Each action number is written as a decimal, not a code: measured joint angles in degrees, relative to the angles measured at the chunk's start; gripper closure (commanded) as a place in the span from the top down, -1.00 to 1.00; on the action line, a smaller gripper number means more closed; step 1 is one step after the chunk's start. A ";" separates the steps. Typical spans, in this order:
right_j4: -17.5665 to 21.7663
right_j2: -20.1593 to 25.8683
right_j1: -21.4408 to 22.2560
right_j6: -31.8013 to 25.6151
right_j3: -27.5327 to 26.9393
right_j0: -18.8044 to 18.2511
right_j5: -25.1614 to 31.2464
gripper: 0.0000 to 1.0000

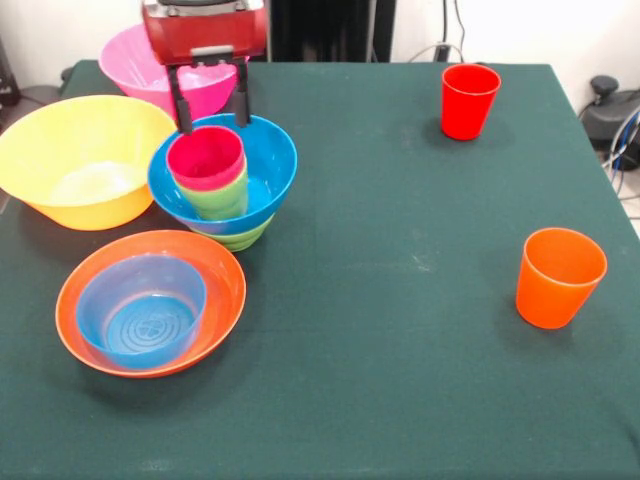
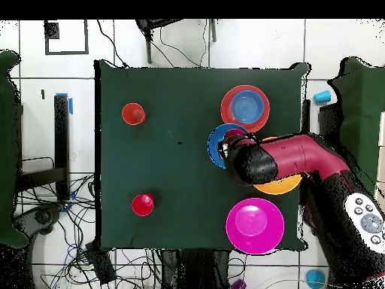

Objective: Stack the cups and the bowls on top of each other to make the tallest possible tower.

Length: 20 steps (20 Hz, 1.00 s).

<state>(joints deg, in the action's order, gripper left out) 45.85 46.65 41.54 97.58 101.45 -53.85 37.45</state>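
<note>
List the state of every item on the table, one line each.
Gripper: open, above the tower.
Tower: pink cup in green cup, in blue bowl, on green bowl.
Red cup: upright, alone.
Orange cup: upright, alone.
Small blue bowl: nested in orange bowl.

- The gripper (image 1: 211, 112) hangs in the upper left, its two black fingers (image 1: 180, 103) spread apart just above the wide blue bowl (image 1: 268, 160).
- That bowl sits in a small green bowl (image 1: 243, 237) and holds a magenta-pink cup (image 1: 205, 158) nested in a light green cup (image 1: 222, 200).
- Left: a big yellow-orange bowl (image 1: 80, 160); behind, a big pink bowl (image 1: 130, 60).
- Lower left: a small translucent blue bowl (image 1: 140, 310) inside a shallow orange-red bowl (image 1: 222, 280).
- A red cup (image 1: 469, 100) stands upper right, an orange cup (image 1: 558, 277) at right.
</note>
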 measured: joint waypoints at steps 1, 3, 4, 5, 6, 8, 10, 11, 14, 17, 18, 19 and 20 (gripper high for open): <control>-0.10 -0.28 0.17 0.00 -0.15 0.87 0.00 1.00; -0.32 -0.80 0.58 0.00 -0.43 2.60 0.00 1.00; -0.38 -0.89 0.70 0.00 -0.47 2.93 0.00 1.00; -0.79 -1.31 1.25 0.00 -0.70 4.50 0.00 1.00; -0.95 -1.41 1.38 0.00 -0.79 4.93 0.00 1.00; -1.74 -1.70 1.75 0.00 -1.09 6.21 0.00 1.00; -2.34 -1.94 2.03 0.00 -1.37 7.02 0.00 1.00; -2.86 -2.22 2.23 0.00 -1.70 7.70 0.00 1.00; -4.24 -3.43 2.53 0.01 -2.87 9.52 0.00 1.00; -5.21 -4.35 2.82 0.01 -3.57 10.72 0.00 1.00; -5.54 -4.66 3.04 0.01 -3.68 11.11 0.00 1.00; -5.79 -4.97 3.36 0.01 -3.74 11.49 0.01 1.00; -6.03 -5.20 3.76 0.01 -3.73 11.83 0.01 1.00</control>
<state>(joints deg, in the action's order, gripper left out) 39.82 41.45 45.30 97.60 97.72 -42.01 37.46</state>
